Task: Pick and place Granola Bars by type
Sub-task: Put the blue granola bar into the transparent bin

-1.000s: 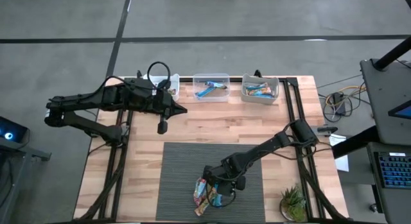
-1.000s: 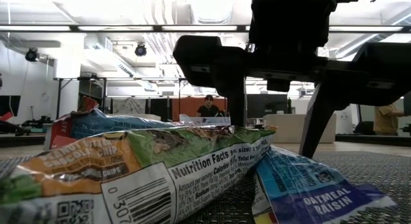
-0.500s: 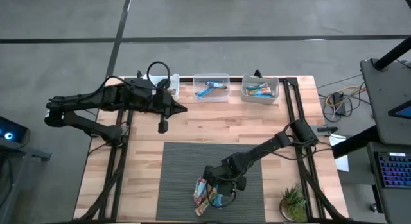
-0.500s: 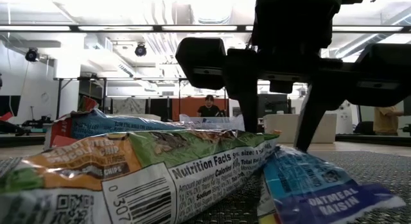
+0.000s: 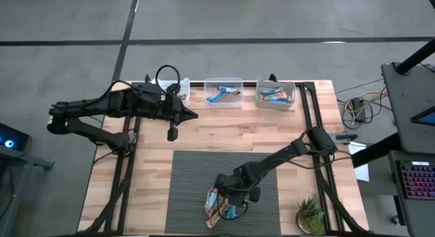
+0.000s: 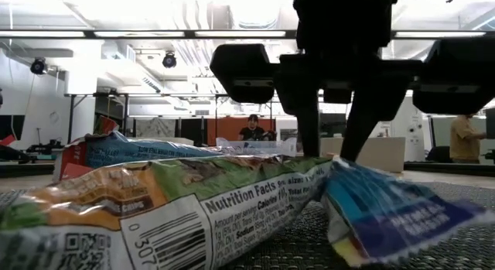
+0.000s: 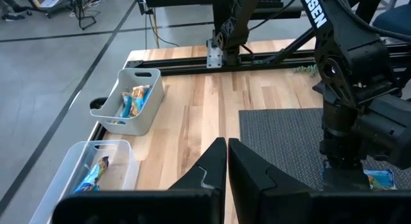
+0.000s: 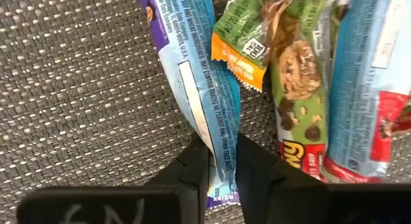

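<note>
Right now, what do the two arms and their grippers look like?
Both arms are matte black with blocky jointed links. The left gripper has two flat, tapered black fingers; a black cable loops above the left arm. The right gripper has matching dark fingers, and white lettering runs along the right arm.

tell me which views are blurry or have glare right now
Low view: the green bar close to the lens is soft, the blue bar smeared, and ceiling lights glare above. Right wrist view: sharp on the blue bar pinched in the right gripper. High view: even light, bars tiny.
</note>
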Tool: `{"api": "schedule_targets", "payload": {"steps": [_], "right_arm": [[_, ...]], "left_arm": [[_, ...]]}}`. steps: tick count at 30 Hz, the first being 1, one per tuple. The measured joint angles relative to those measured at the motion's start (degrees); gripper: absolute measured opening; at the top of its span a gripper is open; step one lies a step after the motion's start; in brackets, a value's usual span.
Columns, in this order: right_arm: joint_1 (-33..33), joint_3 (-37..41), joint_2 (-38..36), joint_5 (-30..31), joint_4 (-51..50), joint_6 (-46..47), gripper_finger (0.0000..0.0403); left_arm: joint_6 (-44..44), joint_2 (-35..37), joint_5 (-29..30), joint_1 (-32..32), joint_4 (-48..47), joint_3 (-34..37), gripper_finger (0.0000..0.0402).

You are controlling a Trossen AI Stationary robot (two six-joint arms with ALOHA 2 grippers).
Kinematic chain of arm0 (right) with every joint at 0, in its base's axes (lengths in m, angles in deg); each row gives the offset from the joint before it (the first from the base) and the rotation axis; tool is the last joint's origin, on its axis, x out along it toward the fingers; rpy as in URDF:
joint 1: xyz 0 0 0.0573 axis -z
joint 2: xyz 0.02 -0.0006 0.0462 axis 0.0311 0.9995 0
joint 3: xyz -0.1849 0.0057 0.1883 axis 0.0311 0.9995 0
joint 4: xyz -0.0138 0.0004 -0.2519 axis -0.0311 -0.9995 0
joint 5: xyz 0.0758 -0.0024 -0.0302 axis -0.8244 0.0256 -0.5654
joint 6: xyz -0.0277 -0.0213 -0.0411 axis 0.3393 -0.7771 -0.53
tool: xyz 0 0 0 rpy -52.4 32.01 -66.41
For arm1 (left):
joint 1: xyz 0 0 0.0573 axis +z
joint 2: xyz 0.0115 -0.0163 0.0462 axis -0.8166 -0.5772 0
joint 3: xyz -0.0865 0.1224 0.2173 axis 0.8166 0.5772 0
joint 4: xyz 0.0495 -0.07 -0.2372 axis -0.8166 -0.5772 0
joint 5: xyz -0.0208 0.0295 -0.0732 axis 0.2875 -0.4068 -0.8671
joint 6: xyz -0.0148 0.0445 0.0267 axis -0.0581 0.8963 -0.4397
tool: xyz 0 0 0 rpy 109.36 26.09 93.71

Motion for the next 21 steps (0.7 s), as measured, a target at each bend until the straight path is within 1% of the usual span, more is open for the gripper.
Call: {"api": "schedule_targets", "payload": {"steps": [3,8,14,21], "right_arm": [[-0.02,-0.72,-0.02,-0.01,-0.91,0.89,0.005],[-0.02,-3.37,-0.53,-0.03,-6.63,1.89,0.0049],[0.09,-8.42,-0.67,-0.04,-15.28,8.14,0.0049],[0.09,-14.68,-0.85,-0.09,-20.95,16.06,0.0049]], "left_arm": [[0.0,0.0,0.0,0.0,0.0,0.0,0.0],[0.0,0.0,0.01,0.0,0.0,0.0,0.0],[0.0,0.0,0.0,0.0,0.0,0.0,0.0],[0.0,0.0,0.0,0.0,0.0,0.0,0.0]]}}
